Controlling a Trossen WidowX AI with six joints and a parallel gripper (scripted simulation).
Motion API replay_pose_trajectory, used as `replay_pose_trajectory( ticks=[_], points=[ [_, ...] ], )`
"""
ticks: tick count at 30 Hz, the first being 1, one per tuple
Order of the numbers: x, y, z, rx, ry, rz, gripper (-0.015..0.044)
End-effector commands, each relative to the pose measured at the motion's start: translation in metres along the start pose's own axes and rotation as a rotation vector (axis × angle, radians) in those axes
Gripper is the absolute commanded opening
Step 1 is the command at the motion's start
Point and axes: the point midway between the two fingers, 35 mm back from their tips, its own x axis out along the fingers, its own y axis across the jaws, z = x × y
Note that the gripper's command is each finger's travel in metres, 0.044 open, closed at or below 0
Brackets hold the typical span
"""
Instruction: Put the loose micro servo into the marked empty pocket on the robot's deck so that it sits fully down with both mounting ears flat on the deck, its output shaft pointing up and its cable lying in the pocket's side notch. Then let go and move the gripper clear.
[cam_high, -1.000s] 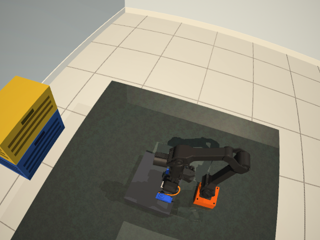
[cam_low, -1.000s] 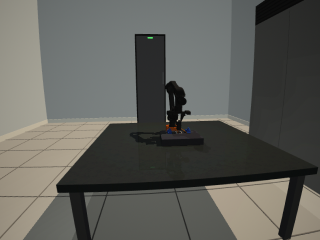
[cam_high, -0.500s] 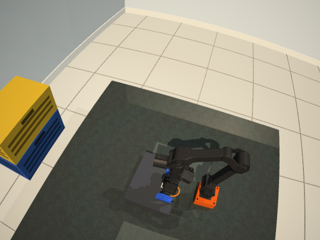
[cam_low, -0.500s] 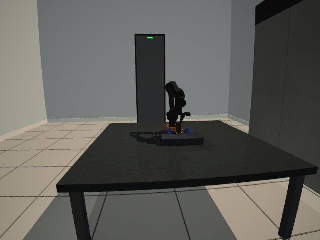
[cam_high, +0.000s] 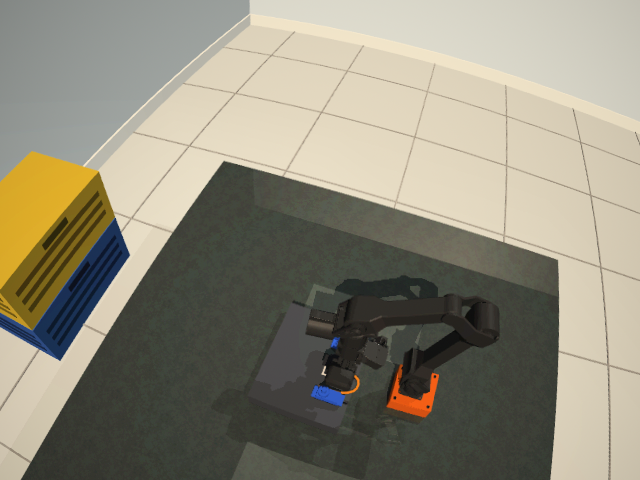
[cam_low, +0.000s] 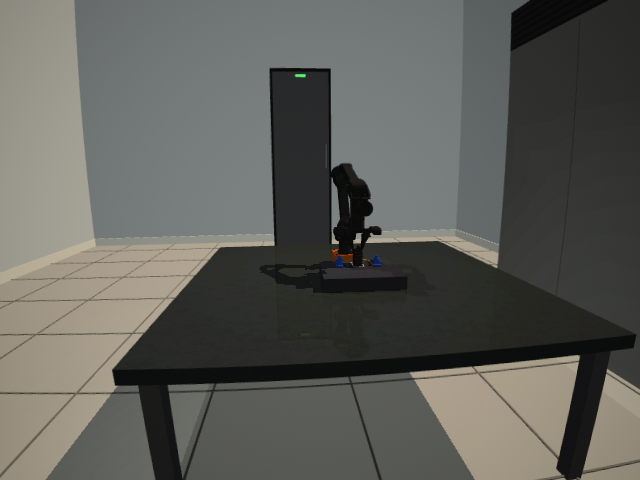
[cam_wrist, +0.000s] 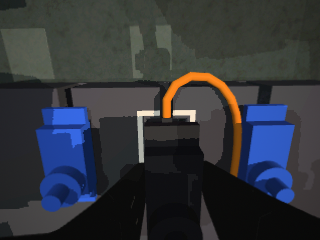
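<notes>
Legible markings: none.
No text, label, brand, number or sign can be read in any view. The dark bars on the yellow and blue crates (cam_high: 56, 248), well to the side of the gripper (cam_wrist: 172, 200), are plain slots, and the door's green light (cam_low: 299, 75) behind it carries no characters.
</notes>
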Motion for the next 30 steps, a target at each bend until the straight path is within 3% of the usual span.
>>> replay_pose_trajectory(
  ticks=[1,30],
  points=[
    [0.004,0.0,0.0,0.007,-0.001,-0.001,0.0],
    [0.03,0.0,0.0,0.007,-0.001,-0.001,0.0]
  ],
)
